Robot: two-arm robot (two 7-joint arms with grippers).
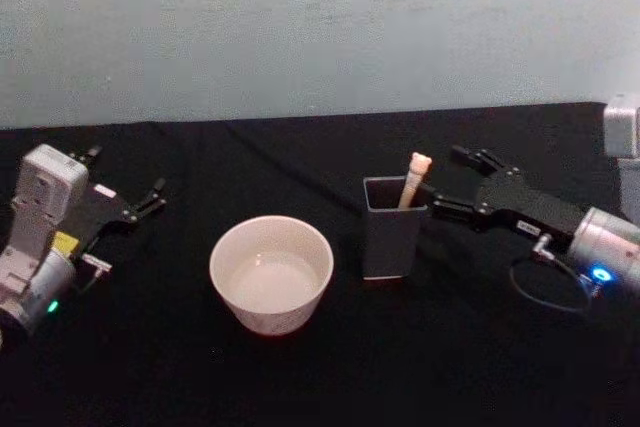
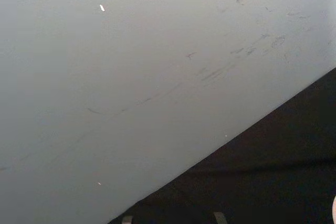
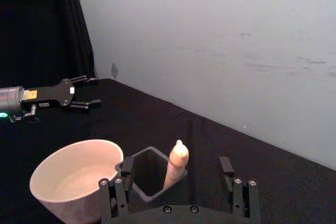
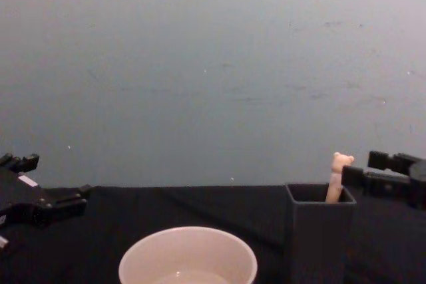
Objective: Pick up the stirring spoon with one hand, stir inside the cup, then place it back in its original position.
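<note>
Nothing is done yet: the stirring spoon (image 1: 415, 179) stands in the holder (image 1: 390, 239), right of centre. The right gripper (image 1: 447, 181), jaws apart, is moving in beside its handle. The left gripper (image 1: 125, 175) is parked at far left, also spread. Grasping, stirring in the cup (image 1: 218, 259) at lower centre and the return all remain.

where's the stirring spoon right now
The stirring spoon stands in the dark holder, just right of the cup in the head view, with the open right gripper close on its right.

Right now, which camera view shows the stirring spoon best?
The right wrist view: the stirring spoon stands near and large in the holder. The head and chest views show its handle top smaller, with the open right gripper beside it.
</note>
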